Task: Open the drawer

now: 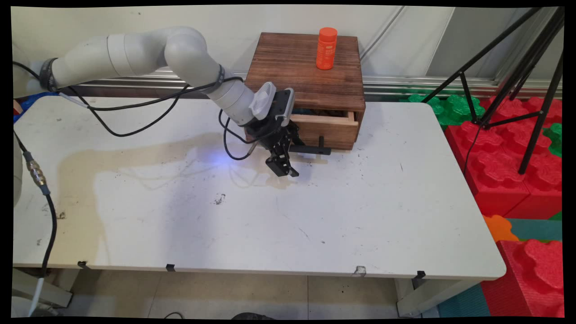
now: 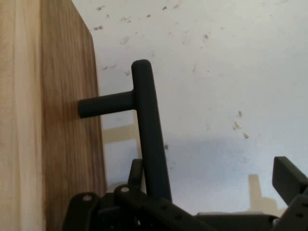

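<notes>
A dark wooden box (image 1: 292, 67) stands at the table's back edge, its light wooden drawer (image 1: 326, 130) pulled out a little. A black T-shaped handle (image 1: 316, 149) sticks out of the drawer front. My gripper (image 1: 283, 168) hangs just left of that handle, pointing down at the table, and it is open. In the hand view the handle bar (image 2: 148, 125) runs down past my left finger (image 2: 136, 169), with the drawer front (image 2: 67, 134) at the left; my right finger (image 2: 288, 177) stands far off. The gripper (image 2: 211, 174) holds nothing.
An orange bottle (image 1: 326, 48) stands upright on top of the box. The white table (image 1: 225, 225) carries stains and specks. Red and green foam blocks (image 1: 504, 157) and black tripod legs (image 1: 535, 103) are beyond the table's right edge. Black cables (image 1: 126, 108) hang from the arm.
</notes>
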Available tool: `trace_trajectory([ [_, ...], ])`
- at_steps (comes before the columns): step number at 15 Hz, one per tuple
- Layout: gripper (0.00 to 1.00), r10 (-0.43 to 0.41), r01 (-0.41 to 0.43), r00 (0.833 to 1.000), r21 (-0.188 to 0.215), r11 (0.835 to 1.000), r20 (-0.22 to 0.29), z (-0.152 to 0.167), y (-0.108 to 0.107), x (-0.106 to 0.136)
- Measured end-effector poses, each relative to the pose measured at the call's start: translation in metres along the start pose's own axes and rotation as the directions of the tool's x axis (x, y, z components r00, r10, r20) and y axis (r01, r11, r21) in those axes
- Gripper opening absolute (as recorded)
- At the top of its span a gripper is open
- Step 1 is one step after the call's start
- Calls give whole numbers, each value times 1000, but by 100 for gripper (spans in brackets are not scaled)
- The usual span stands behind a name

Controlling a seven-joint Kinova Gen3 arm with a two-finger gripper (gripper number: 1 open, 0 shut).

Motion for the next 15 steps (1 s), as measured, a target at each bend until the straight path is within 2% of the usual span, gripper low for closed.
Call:
trace_trajectory([
  [15, 100, 11, -11, 1000, -39, 999, -22, -5, 49, 15],
])
